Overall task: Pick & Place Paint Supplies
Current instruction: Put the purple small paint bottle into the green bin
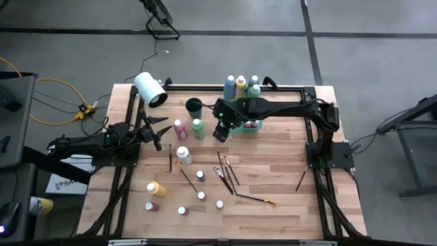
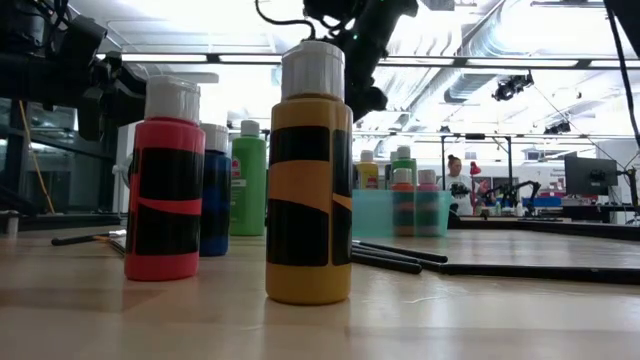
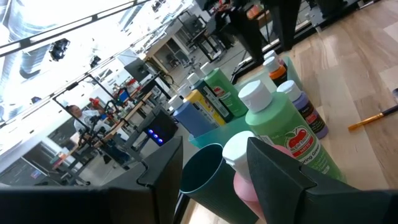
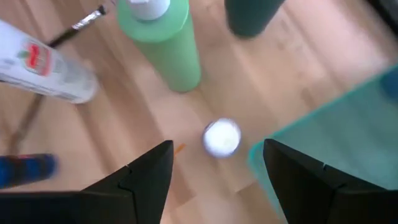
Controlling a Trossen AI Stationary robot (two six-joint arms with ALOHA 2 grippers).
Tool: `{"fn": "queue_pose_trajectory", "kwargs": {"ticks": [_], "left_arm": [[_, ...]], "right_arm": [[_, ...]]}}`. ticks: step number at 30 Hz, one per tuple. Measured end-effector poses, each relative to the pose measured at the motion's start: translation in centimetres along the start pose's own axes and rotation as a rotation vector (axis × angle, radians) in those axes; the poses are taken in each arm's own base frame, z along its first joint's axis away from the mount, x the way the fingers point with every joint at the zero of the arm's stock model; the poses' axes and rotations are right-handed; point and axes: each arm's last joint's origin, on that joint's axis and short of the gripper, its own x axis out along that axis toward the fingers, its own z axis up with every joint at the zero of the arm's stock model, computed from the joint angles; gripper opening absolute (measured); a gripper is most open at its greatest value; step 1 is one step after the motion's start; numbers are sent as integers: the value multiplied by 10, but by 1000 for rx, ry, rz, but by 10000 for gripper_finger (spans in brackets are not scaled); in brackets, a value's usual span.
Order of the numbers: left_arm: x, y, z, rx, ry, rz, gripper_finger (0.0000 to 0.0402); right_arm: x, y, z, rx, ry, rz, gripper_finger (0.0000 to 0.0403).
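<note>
The right gripper (image 1: 220, 134) hangs above the table just beside the translucent green tray (image 1: 251, 127), its two fingers (image 4: 144, 180) spread apart and grasping nothing. Directly beneath the gap, in the right wrist view, a small white-capped bottle (image 4: 221, 137) stands on the wood beside the tray's corner. A green paint bottle (image 1: 198, 128) stands just left of this gripper, a pink bottle (image 1: 179, 129) left of that, and a dark green cup (image 1: 194, 106) behind them.

The left gripper (image 1: 162, 133) is at the table's left side near the pink bottle, fingers parted and empty. Its wrist view faces the cup, the pink and the green bottle.

Several bottles stand inside or against the tray, among them a blue one (image 1: 230, 87) and a yellow one (image 1: 241, 85). A large white roll (image 1: 149, 89) lies at the back left corner.

Toward the front, a white bottle (image 1: 184, 155) and an orange-yellow bottle (image 1: 156, 188) stand upright; further small bottles stand upright nearby. Dark-handled paintbrushes (image 1: 227, 175) lie scattered at centre.
</note>
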Motion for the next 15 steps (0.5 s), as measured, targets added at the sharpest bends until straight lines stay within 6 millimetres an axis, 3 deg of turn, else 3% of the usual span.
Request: {"fn": "queue_pose_trajectory", "kwargs": {"ticks": [4,10,15], "left_arm": [[0,0,0,0,0,0,173],[0,0,0,0,0,0,173],[0,0,0,0,0,0,173]], "right_arm": [[3,6,-3,-168,-12,-39,243],[23,8,-22,-254,16,-28,243],[32,10,-25,-325,-58,-42,243]]}}
